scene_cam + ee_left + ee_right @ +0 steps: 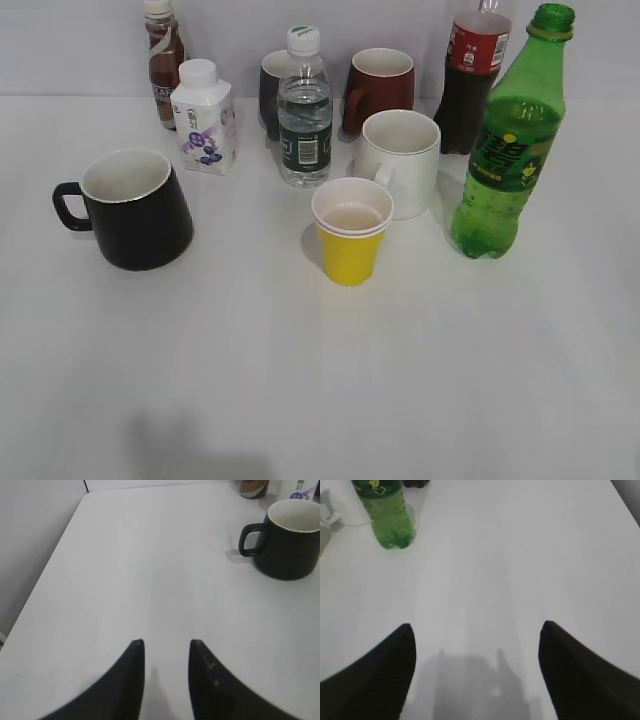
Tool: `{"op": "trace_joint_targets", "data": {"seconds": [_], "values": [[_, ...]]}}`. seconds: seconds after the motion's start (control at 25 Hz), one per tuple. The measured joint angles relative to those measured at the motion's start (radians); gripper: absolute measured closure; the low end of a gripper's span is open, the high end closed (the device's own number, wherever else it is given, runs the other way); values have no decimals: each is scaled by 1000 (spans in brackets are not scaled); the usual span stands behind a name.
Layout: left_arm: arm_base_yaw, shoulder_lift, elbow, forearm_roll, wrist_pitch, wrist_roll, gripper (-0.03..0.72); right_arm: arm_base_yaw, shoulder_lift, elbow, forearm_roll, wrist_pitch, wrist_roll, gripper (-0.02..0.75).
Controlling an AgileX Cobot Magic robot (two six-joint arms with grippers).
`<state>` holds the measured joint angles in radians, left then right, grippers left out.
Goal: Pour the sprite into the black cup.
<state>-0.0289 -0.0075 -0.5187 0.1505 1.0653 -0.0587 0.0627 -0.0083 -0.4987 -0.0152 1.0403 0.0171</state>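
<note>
The sprite (510,140) is a tall green bottle standing upright at the right of the table; its cap looks to be on. Its lower part shows at the top left of the right wrist view (390,515). The black cup (135,207) stands at the left, handle pointing left, off-white inside. It also shows at the top right of the left wrist view (290,542). My left gripper (166,642) is open and empty above bare table, well short of the cup. My right gripper (477,627) is wide open and empty, well short of the bottle. Neither gripper shows in the exterior view.
A yellow paper cup (350,230), a white mug (402,160), a clear water bottle (304,110), a small white carton (205,115), a brown drink bottle (164,60), a dark mug (272,90), a dark red mug (380,85) and a cola bottle (472,75) stand mid-table and behind.
</note>
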Motion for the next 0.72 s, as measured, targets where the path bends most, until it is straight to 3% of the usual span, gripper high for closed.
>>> {"op": "trace_joint_targets", "data": {"seconds": [0.72], "values": [[0,0,0,0,0,0,449,0,0,0,0,0,-1,165]]}}
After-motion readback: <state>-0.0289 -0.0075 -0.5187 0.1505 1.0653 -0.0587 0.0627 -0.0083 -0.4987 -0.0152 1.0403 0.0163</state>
